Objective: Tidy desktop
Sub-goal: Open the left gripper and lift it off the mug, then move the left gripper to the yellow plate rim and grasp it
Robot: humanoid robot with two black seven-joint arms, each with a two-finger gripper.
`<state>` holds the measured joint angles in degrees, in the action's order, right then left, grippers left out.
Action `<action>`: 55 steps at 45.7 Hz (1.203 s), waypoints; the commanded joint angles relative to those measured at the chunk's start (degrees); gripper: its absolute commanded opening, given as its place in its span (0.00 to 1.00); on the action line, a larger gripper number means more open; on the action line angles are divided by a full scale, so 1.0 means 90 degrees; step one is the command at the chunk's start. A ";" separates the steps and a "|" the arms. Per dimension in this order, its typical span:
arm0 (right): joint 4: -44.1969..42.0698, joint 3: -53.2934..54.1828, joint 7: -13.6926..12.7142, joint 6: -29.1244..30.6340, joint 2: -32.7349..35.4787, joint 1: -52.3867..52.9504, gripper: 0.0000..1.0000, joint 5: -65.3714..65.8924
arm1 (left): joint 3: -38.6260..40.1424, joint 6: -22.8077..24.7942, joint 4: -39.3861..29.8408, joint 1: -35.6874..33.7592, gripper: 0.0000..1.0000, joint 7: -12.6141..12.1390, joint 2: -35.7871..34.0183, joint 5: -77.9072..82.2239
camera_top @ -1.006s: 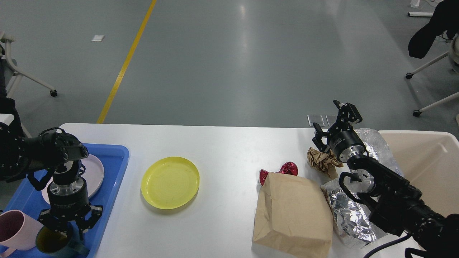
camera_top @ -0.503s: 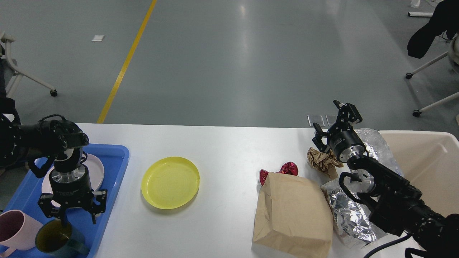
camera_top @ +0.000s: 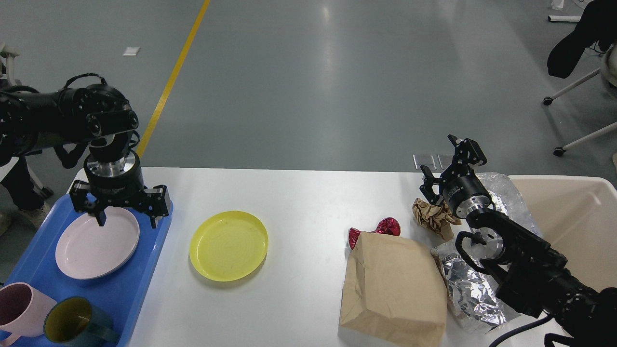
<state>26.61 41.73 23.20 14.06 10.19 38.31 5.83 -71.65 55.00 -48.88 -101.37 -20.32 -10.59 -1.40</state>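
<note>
The white desktop point(camera_top: 299, 197) holds a yellow plate point(camera_top: 228, 245), a brown paper bag point(camera_top: 395, 289), a red foil wrapper point(camera_top: 388, 226), a crumpled brown paper ball point(camera_top: 430, 216) and crumpled silver foil point(camera_top: 470, 289). My left gripper point(camera_top: 127, 220) is open and empty, pointing down over the far edge of a pink plate point(camera_top: 91, 246) in the blue tray point(camera_top: 140, 279). My right gripper point(camera_top: 437, 155) is open and empty, pointing up and away just behind the paper ball.
A pink mug point(camera_top: 19, 308) and a dark teal mug point(camera_top: 72, 325) stand at the tray's near end. A cream bin point(camera_top: 569, 217) stands at the right, with more foil point(camera_top: 506, 190) beside it. Chairs stand on the floor beyond the table.
My left gripper rose from the teal mug and moved to the far end of the tray, staying open; the mug stands on the tray. The right arm has not moved.
</note>
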 commanded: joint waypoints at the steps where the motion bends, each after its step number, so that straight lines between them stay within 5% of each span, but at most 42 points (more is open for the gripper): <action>1: 0.0002 0.0002 0.0000 0.0000 0.0000 0.0001 1.00 -0.0003 | 0.0178 0.0000 0.0030 -0.0202 0.94 0.0031 0.0697 0.0106; 13: 0.0002 0.0002 0.0000 0.0000 0.0000 0.0001 1.00 0.0006 | 0.0374 0.0000 0.0030 -0.0095 0.93 0.0041 0.1968 0.0194; 37: 0.0002 0.0002 0.0000 0.0000 0.0000 0.0001 1.00 -0.0004 | 0.1037 -0.2692 0.0548 0.1311 0.94 0.0041 0.2310 0.0507; 55: 0.0002 0.0002 0.0000 0.0000 0.0000 0.0001 1.00 -0.0004 | 0.1624 -0.3787 0.1134 0.2757 0.94 0.0041 0.2300 0.0536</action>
<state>26.62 41.73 23.20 14.06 10.19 38.30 5.83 -57.47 23.10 -39.95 -79.59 -19.95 10.20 2.92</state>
